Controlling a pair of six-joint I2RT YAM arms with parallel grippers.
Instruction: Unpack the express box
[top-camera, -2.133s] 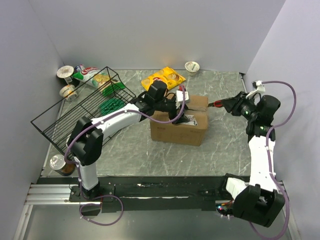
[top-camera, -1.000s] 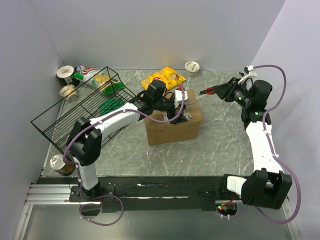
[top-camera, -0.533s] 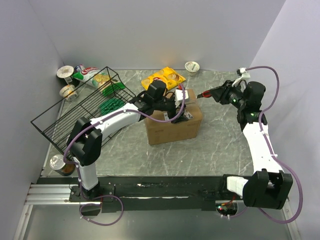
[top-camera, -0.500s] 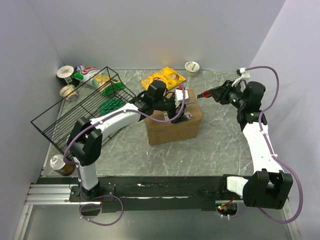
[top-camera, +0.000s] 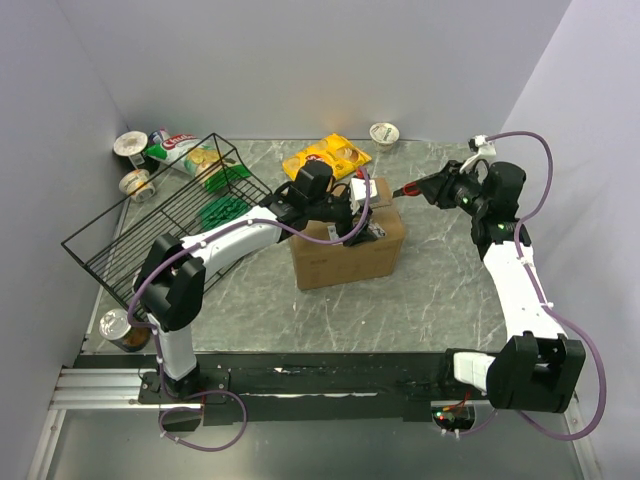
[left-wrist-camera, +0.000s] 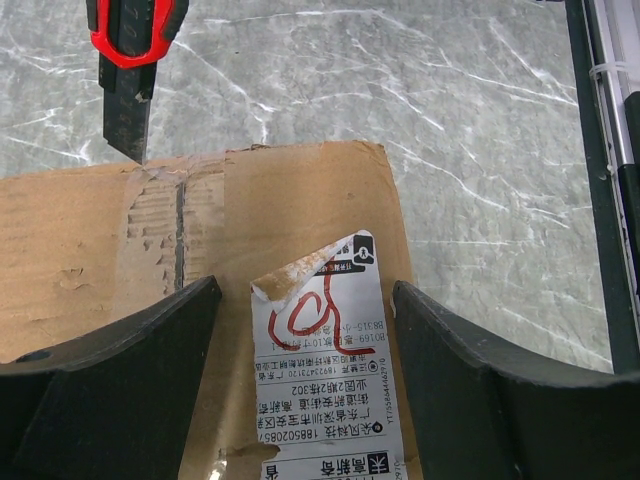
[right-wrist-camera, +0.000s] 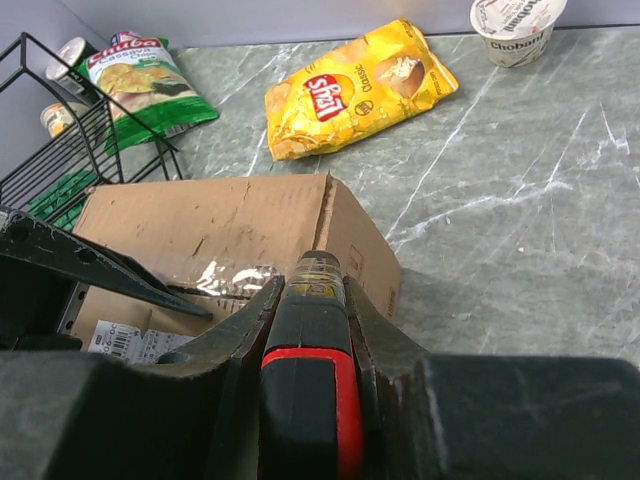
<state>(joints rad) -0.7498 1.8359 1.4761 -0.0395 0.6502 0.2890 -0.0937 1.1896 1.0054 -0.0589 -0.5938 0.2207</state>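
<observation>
Brown corrugated cardboard express box (top-camera: 345, 262) sits near the centre of the grey marble-patterned table (top-camera: 440, 290), top face up. In the overhead view its long axis runs from about 9 o'clock to 3 o'clock, the 3 o'clock end swung slightly toward 2. A white printed shipping label (left-wrist-camera: 325, 390) lies on the top face, one corner peeled up.

The left gripper (left-wrist-camera: 303, 292) is over the top face with its jaws wide apart, one black finger (left-wrist-camera: 110, 380) on each side of the label, gripping nothing. Contact with the cardboard cannot be confirmed.

The right gripper (top-camera: 437, 187) is clamped on a red and black utility knife (right-wrist-camera: 305, 380) and extends in from the box's 3 o'clock. The knife tip is at the edge of the top face, where clear tape (left-wrist-camera: 180, 215) covers the centre seam.

A tilted black wire basket (top-camera: 160, 225) stands at the box's 9 o'clock, and a yellow crisp bag (top-camera: 325, 157) lies at its 12 o'clock.
</observation>
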